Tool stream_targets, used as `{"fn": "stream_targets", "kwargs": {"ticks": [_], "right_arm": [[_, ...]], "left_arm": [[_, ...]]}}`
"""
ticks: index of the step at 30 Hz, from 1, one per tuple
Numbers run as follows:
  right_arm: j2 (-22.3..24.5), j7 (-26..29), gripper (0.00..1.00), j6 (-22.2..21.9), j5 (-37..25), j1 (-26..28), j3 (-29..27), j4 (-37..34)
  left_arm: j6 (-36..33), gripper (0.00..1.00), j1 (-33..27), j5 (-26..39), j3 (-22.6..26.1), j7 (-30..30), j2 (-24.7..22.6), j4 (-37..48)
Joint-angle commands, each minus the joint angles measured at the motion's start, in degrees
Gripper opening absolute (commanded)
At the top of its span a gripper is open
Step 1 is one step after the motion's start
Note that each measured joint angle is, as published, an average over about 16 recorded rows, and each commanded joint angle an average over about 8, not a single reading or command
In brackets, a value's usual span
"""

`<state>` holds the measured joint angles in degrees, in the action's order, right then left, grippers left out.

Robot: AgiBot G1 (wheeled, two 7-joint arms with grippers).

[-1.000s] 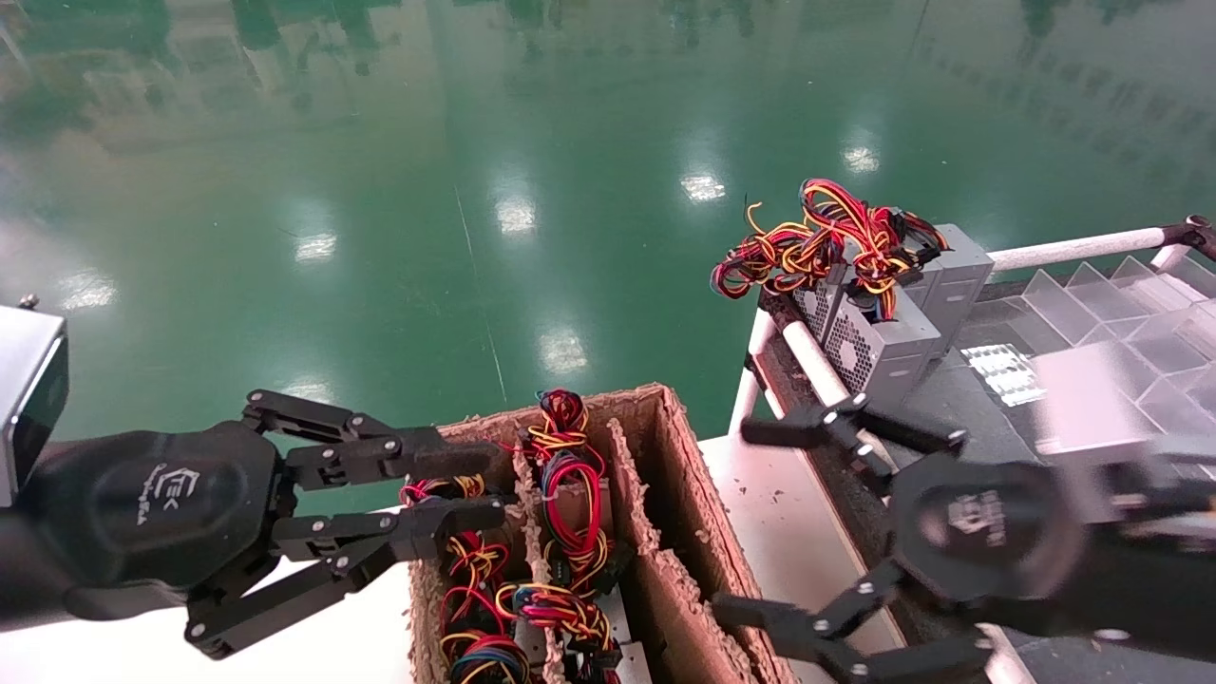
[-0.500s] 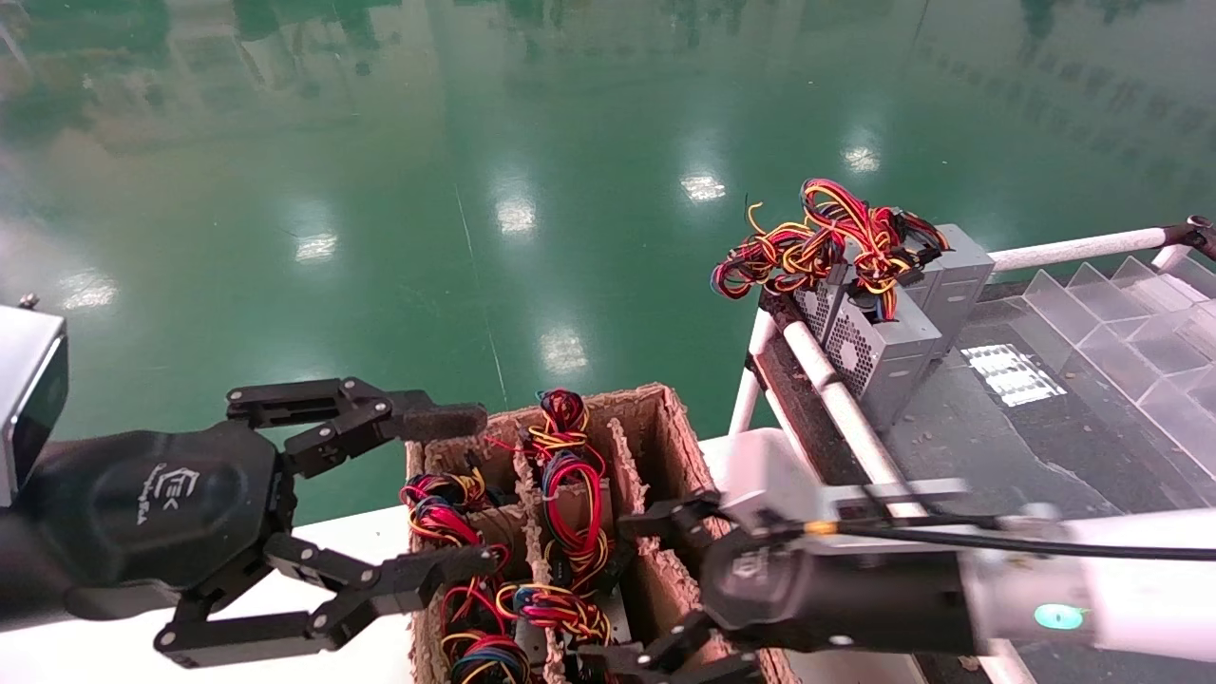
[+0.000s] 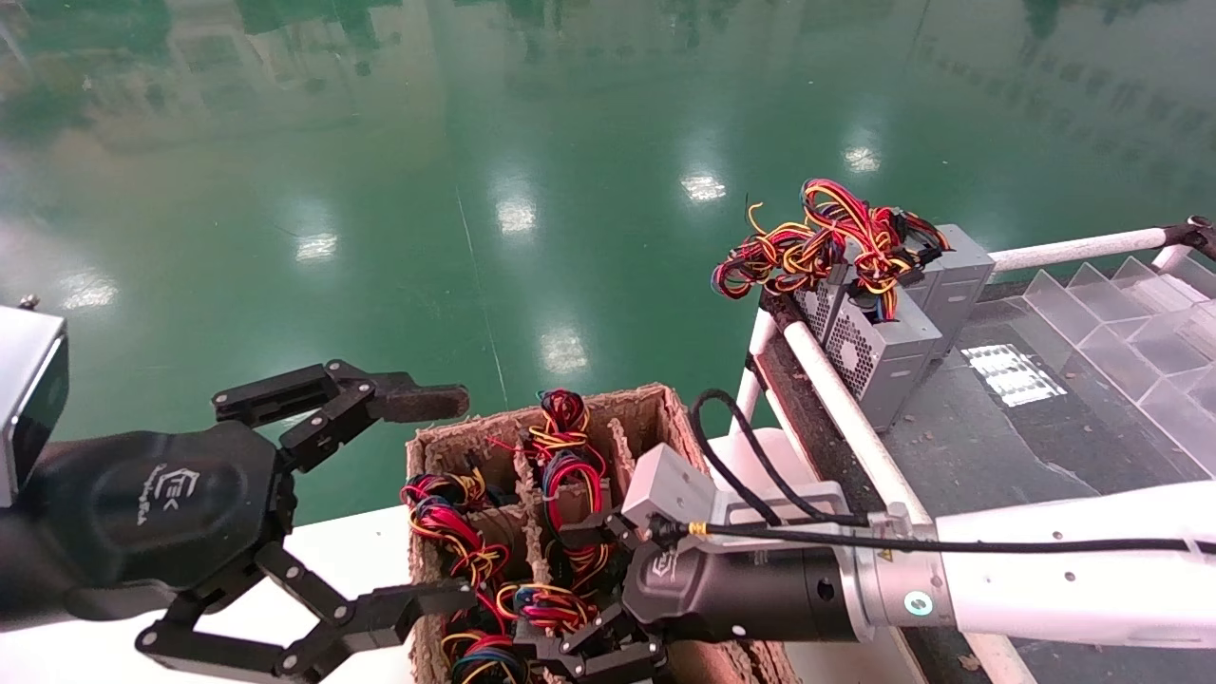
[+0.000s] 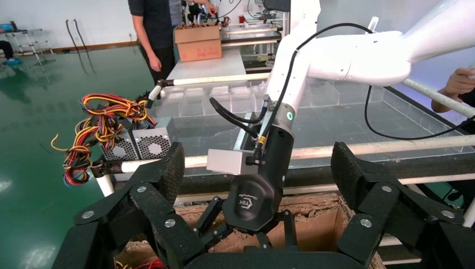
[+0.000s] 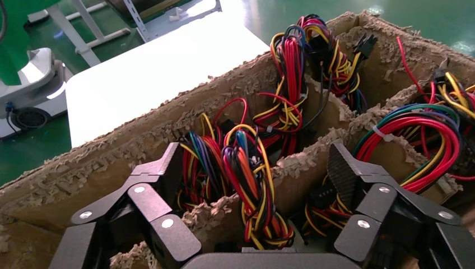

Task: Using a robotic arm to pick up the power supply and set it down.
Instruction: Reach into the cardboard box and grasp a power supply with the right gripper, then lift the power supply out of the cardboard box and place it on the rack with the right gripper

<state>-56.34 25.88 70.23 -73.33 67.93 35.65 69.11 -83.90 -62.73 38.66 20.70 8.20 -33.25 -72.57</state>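
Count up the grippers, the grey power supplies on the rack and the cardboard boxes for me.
Grippers: 2, left gripper and right gripper
Grey power supplies on the rack: 2
Cardboard boxes: 2
Total: 6

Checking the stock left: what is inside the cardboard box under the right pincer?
Cardboard box: dividers and coloured wire bundles beneath the open right pincer. The supplies' bodies in the box are mostly hidden.
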Motion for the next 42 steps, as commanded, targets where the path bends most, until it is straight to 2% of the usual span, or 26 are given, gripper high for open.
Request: {"fn": "stream_targets", "kwargs": {"ticks": [1,25,42], "right_arm": [[0.02,0.31,0.00,-0.34,-0.32,-0.24,0.13,0.72],[-0.97,-0.44,0.00,-0.89,-0.40,-0.93,0.35,-2.40],[1.58,-2.90,0.00,-0.27,5.16,-1.74,-3.40,-3.11]], "left_arm": [[0.00,1.00,0.00,0.00,0.00,0.00,0.00,0.00],[0.01,1.00,0.00,-0.01,0.02,-0.01,0.01,0.00],[0.01,1.00,-0.01,-0.02,0.03,-0.01,0.01,0.00]]}}
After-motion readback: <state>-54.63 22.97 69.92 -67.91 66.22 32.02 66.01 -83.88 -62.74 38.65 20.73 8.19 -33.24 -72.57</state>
